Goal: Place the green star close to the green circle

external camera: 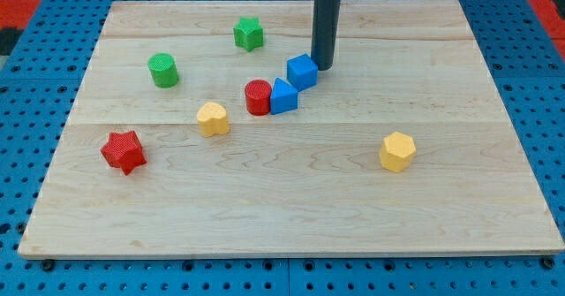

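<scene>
Resting on a blue pegboard [35, 84], the pale wood counter [291, 199] carries green star [249, 34], green circle [163, 70]; no pincer shows, tip [323, 67] touching blue cube [302, 71].

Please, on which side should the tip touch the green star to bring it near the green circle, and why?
My tip has no grasp, so it pushes. Touch the green star on its upper-right side, because the green circle lies toward the view's lower left. Aim between two star points, probably, to avoid spinning.

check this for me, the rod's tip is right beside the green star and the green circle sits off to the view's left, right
Not quite. In the camera view my tip sits beside the blue cube, not the green star, which lies apart toward the view's left. The green circle does sit off to the left.
</scene>
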Robot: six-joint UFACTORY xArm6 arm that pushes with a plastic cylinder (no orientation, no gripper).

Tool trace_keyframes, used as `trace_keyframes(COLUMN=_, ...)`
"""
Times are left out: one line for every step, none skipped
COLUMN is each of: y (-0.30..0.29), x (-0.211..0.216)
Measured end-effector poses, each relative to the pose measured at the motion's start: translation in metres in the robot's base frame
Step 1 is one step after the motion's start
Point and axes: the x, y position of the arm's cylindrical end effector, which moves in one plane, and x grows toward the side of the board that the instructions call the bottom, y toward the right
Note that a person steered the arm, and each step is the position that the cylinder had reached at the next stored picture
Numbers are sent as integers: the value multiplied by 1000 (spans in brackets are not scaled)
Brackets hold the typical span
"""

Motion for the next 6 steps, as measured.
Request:
trace_keyframes(y=-60, x=3)
trace_keyframes(y=-32, x=2)
trace_keyframes(y=-3, x=-66)
trace_keyframes(y=-38, x=-113)
trace_keyframes(y=-118, x=-57)
trace_keyframes(y=-133, x=-13)
